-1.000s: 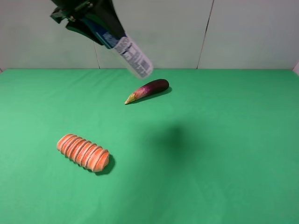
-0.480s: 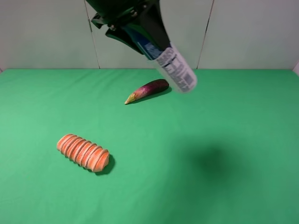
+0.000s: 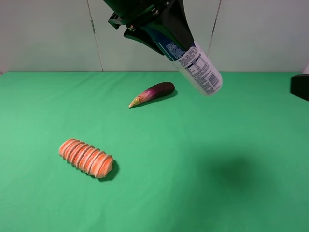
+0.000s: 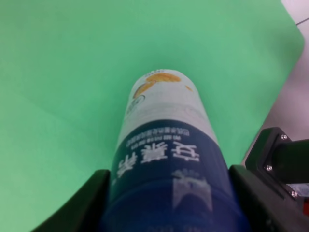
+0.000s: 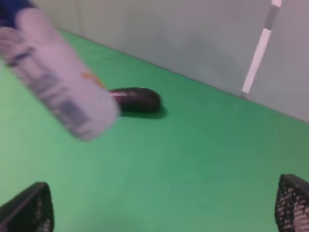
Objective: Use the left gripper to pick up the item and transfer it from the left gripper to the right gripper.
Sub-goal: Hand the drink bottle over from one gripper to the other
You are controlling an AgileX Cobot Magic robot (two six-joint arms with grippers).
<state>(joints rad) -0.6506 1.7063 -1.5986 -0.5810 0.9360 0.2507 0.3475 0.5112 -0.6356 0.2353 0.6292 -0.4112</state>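
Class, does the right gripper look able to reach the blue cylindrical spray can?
Probably yes: the spray can juts free of the left gripper; nothing lies between it and the open right gripper.

Place: you are looking at a robot test bench in a lab or studio, not a home or a shop.
Surface: a plain green cloth (image 3: 217, 203) covers the table from the near edge to the far wall.
Backdrop: pale wall panels (image 3: 260, 34) with thin seams close off the far side.
Props: a purple eggplant (image 3: 155, 92) at far centre and an orange ribbed loaf (image 3: 86, 158) at near left lie well apart, set out singly.
Machinery: the black left gripper (image 3: 161, 36) holds a spray can (image 3: 198, 67) in the air above the cloth, and the right gripper (image 3: 300, 87) shows at the right edge.
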